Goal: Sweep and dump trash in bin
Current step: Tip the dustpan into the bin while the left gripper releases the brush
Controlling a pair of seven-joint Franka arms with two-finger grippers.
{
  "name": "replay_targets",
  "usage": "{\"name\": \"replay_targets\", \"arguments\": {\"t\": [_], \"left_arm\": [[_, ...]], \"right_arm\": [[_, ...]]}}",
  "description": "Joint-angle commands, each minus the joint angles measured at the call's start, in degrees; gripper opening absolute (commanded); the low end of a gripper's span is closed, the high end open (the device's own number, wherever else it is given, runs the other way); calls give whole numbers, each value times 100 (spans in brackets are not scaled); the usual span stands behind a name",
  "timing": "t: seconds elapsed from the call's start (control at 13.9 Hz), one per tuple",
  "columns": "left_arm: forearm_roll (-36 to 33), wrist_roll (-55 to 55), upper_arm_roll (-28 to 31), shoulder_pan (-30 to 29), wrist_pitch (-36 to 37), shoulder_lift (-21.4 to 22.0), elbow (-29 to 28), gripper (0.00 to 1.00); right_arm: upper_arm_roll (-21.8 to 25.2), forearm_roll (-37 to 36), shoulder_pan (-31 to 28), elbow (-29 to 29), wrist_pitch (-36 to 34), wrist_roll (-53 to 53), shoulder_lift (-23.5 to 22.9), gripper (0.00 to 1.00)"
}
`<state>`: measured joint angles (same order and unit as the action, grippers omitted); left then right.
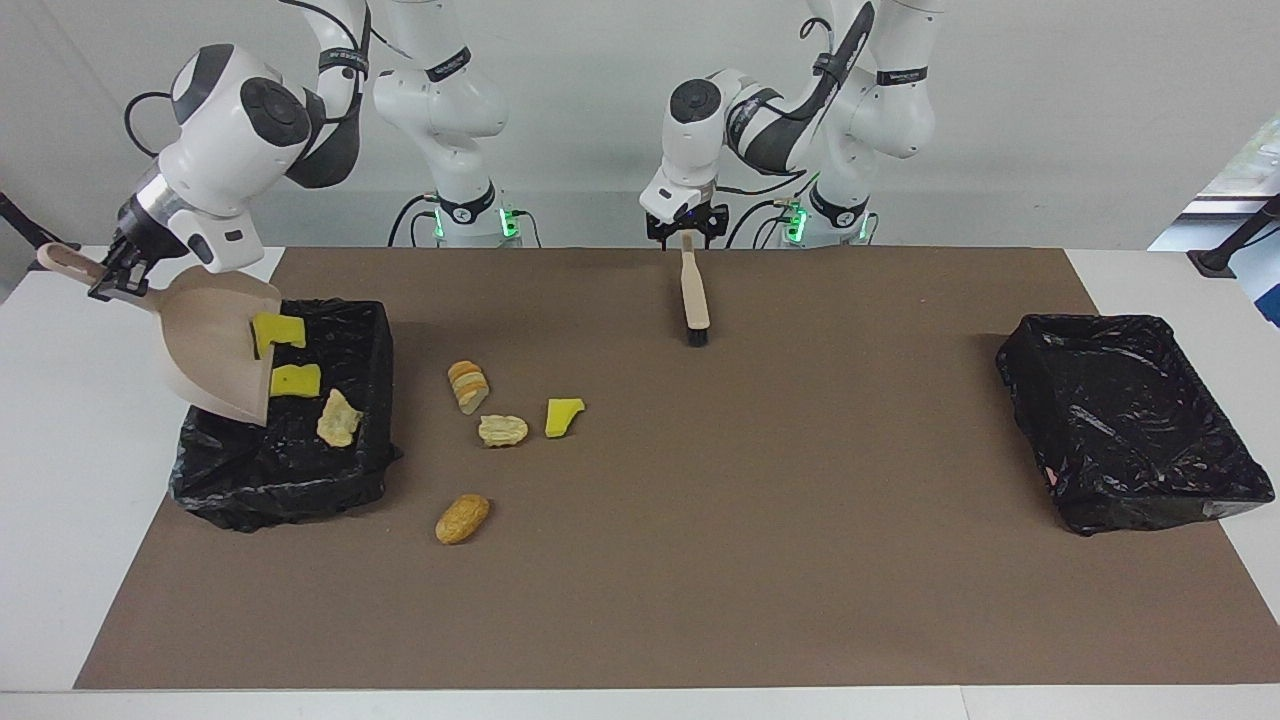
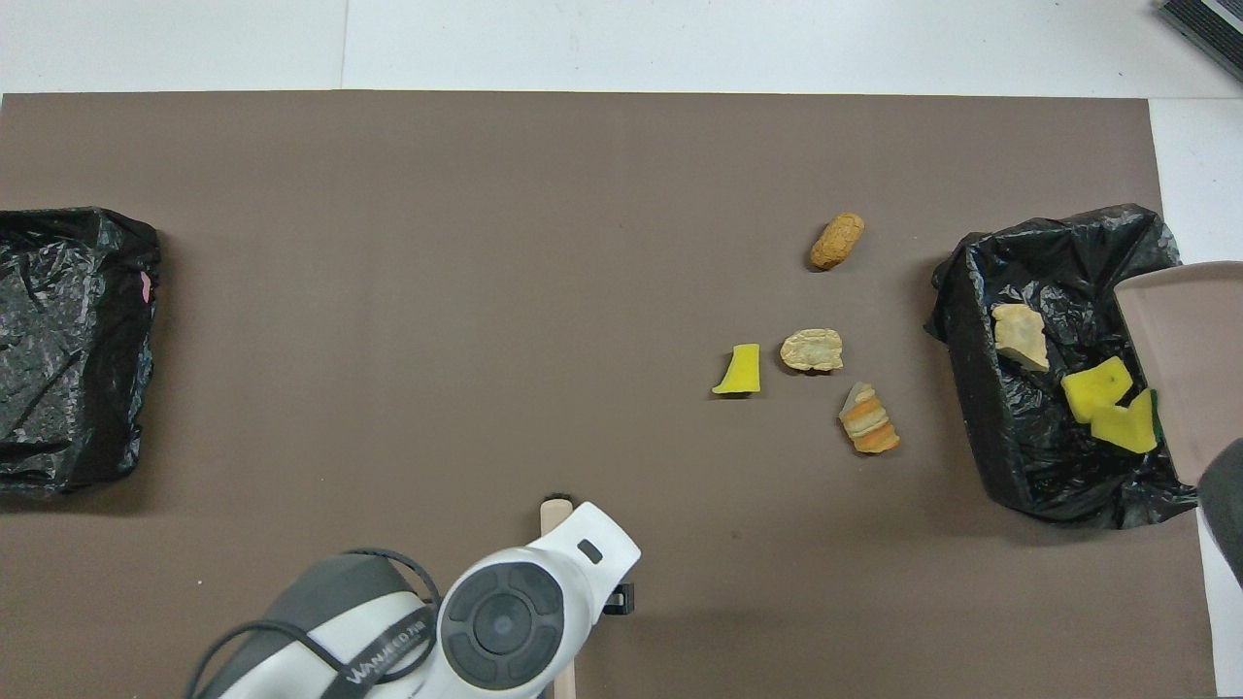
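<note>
Right gripper (image 1: 110,275): fingers clenched on the handle of the beige dustpan (image 1: 215,345), held in the air over the white worktop (image 1: 60,450) just beside the black-lined bin (image 1: 290,470) at the right arm's end. From those fingers the pan slopes steeply down, its open lip over the bin's inside. Two yellow sponge chunks (image 1: 278,330) (image 1: 296,380) sit at that lip, within the bin's outline; whether they rest on the liner cannot be told. A pale lump (image 1: 338,418) lies in the bin just below them. Four pieces of trash lie on the brown mat (image 1: 760,560), well apart from the right fingers and outside the bin: a sliced mini loaf (image 1: 468,386), a pale bread-like lump (image 1: 502,430), a yellow wedge (image 1: 563,417) just beside that lump, and a brown roll (image 1: 462,518) farthest from the robots. Left gripper (image 1: 685,228): over the handle end of the brush (image 1: 694,295), which points away from it with the black bristles at the end farthest from the robots; it is wide open and has released the handle. A second black-lined bin (image 1: 1130,420) stands at the left arm's end, well apart from both grippers.
</note>
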<state>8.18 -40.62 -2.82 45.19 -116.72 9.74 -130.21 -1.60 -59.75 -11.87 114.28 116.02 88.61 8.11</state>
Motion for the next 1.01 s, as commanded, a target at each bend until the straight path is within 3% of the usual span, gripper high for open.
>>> {"name": "replay_targets", "arguments": {"t": [0.0, 0.22, 0.43, 0.65, 0.93], "left_arm": [[-203, 850, -25, -728, 613, -122, 924, 100], [-448, 1758, -34, -1432, 1343, -165, 1838, 100], [-950, 2602, -16, -1880, 1748, -280, 2559, 100], [-933, 3066, -8, -2390, 2196, -289, 3227, 100], [-574, 3507, 10, -3146, 2846, -385, 3905, 100]], "right_arm": [[-16, 487, -17, -159, -140, -150, 112, 0], [-33, 1857, 1, -248, -422, -421, 77, 0], [-244, 2317, 193, -256, -606, -1649, 68, 0], [-253, 3677, 431, -405, -1124, -3563, 16, 0], [-271, 4663, 1036, -897, -1880, -5813, -204, 0]]}}
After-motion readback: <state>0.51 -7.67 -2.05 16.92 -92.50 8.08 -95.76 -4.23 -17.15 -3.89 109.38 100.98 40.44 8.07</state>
